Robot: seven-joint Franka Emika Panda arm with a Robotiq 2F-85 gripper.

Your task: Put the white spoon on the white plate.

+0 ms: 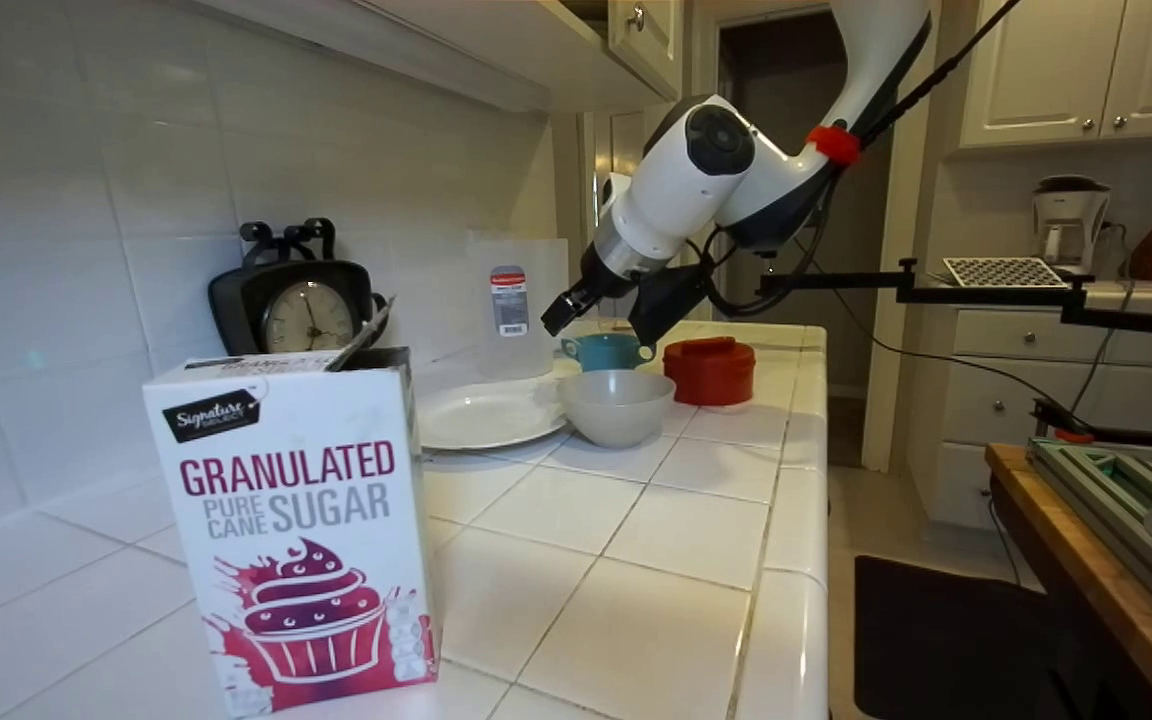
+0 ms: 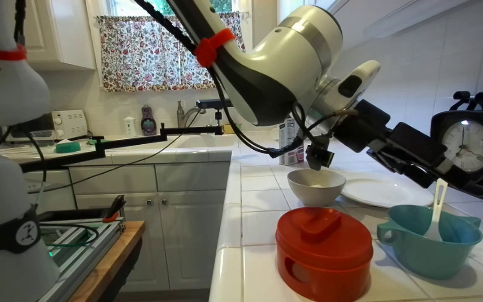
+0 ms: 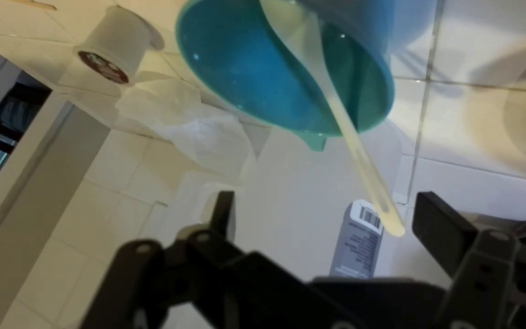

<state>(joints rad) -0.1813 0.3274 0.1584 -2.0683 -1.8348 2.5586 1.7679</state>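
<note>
The pincer [image 3: 324,210] is gaping, jaws way apart. The white spoon [image 3: 336,100] is right ahead of it, leaning in the teal cup [image 2: 430,260], handle end poking up toward that gap. The white plate [image 2: 386,191] is lower than the pincer, just chilling flat on the tabletop [image 2: 260,230].
</note>
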